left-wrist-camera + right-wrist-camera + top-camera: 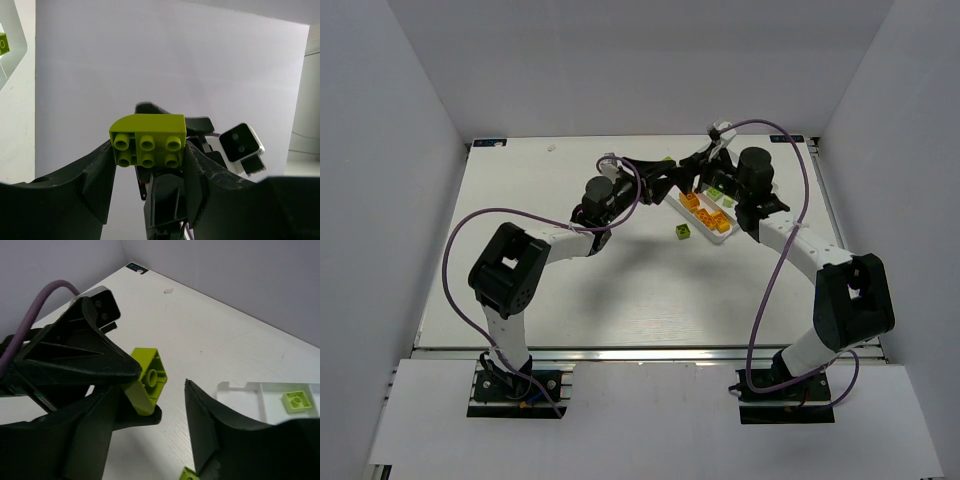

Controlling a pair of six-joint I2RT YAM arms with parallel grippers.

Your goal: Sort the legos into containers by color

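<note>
We see the left gripper [150, 150] clamped on a lime green brick [147, 135] between the right gripper's [150, 390] jaws, which stand apart, near the white tray [232, 386].

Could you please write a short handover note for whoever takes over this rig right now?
Left gripper: shut on a lime green brick, held up off the table.
Right gripper: open, fingers either side of that same brick, not clamped.
Tray: orange bricks appear to share one compartment, green pieces another.
Loose: at least one green brick on the table beside the tray.
Left to do: bin the held brick, then the loose one.
</note>
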